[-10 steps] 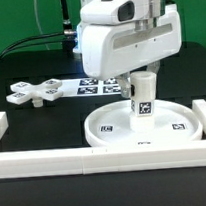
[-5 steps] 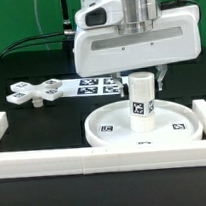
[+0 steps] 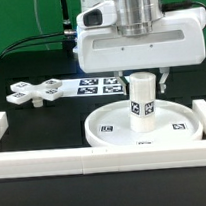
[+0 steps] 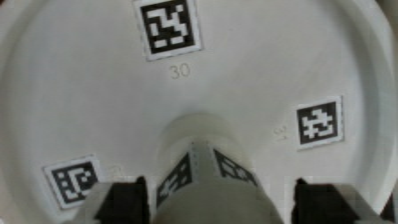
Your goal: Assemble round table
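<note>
The large round disc (image 3: 112, 136) lies flat on the table with its rim up. The short cylindrical leg (image 3: 142, 100) stands upright on its middle. My gripper (image 3: 142, 86) hangs over the leg's top, open, with one finger on each side and a small gap to the leg on both. In the wrist view the leg (image 4: 217, 165) rises between the dark fingers (image 4: 128, 205) of my gripper (image 4: 222, 205), with the disc (image 4: 107, 90) below. The cross-shaped foot piece (image 3: 32, 93) lies loose on the black table at the exterior view's left.
The marker board (image 3: 95, 87) lies behind the disc, between it and the foot piece. White border rails run along the front (image 3: 95, 160), the exterior view's left (image 3: 0, 124) and right (image 3: 204, 113). Cables hang behind the arm.
The hand has turned about the leg from an angled pose to square-on and has lowered slightly. The leg has turned and the disc has stayed in place.
</note>
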`<state>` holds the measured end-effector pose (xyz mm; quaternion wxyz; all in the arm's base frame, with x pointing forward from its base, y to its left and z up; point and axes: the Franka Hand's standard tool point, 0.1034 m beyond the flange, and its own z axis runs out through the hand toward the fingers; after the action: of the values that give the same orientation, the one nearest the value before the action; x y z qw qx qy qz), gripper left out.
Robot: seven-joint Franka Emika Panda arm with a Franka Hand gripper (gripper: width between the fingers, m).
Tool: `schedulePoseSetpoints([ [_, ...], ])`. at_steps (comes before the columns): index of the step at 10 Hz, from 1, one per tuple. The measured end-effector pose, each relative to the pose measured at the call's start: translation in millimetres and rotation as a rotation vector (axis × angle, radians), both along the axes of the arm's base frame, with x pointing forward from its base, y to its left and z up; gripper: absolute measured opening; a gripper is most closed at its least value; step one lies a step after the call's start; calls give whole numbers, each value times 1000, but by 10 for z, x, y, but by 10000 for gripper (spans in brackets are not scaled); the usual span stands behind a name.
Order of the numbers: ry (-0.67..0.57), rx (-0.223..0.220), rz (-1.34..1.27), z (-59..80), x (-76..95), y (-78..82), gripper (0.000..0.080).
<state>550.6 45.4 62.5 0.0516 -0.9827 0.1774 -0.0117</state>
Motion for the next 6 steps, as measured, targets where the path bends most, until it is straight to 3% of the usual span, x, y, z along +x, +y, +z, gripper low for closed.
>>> schedulePoseSetpoints([
  [3,32,60,-368,-23,-34,-22,378],
  [6,82,104,-662,-68,-84,68,352],
])
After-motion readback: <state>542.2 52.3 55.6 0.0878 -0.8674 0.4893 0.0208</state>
